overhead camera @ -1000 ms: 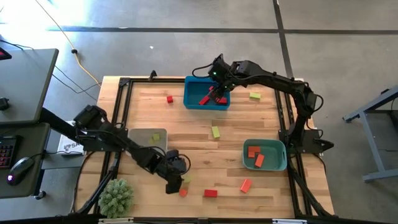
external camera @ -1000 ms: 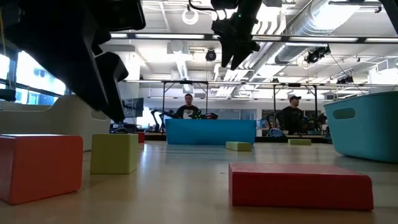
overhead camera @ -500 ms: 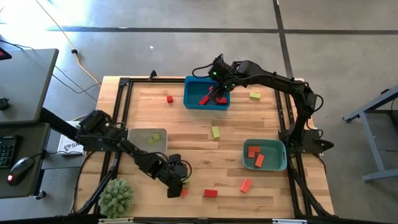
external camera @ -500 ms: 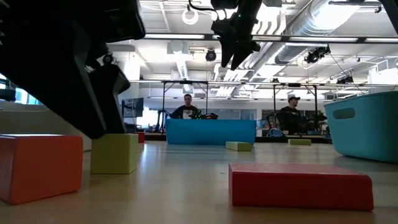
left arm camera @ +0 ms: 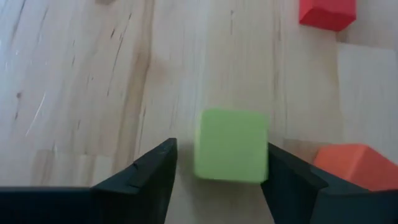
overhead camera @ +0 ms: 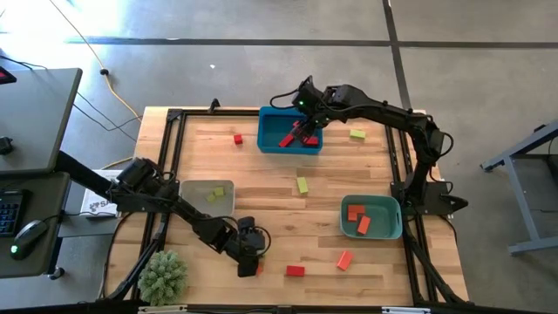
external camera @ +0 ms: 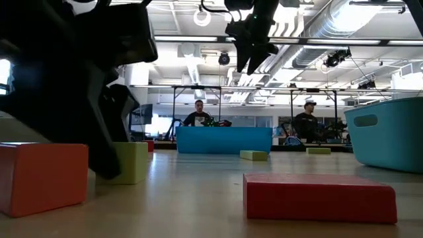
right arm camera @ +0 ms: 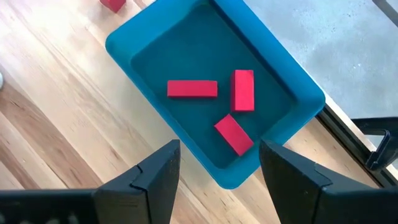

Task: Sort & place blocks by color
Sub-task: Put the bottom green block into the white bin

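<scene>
A yellow-green cube block (left arm camera: 230, 144) rests flat on the wooden table near its front edge, also in the low view (external camera: 131, 162). My left gripper (left arm camera: 219, 168) is down at it, open, with one finger on each side of the cube. High at the far side, my right gripper (right arm camera: 219, 165) hangs open with nothing between its fingers, above the blue tray (right arm camera: 124, 50), which holds three red blocks (right arm camera: 193, 88). In the high view the left gripper (overhead camera: 248, 260) covers the cube. My left gripper comes at the cube slanting down from the table's left. One finger (left arm camera: 286, 180) stands right at the cube's side (left arm camera: 263, 149), and I cannot tell whether it touches. A strip of bare wood shows between the other finger and the cube.
An orange block (overhead camera: 258, 269) lies just beside the left gripper, a red block (overhead camera: 296, 271) and another orange one (overhead camera: 345, 260) farther right. A beige tray (overhead camera: 187, 187), a teal tray (overhead camera: 399, 218) with orange blocks, loose blocks (overhead camera: 302, 185) and a plant ball (overhead camera: 163, 277) are about.
My left gripper has sunk toward the table and gone a little toward its near edge, coming down around the yellow-green cube. The cube has stayed where it was.
</scene>
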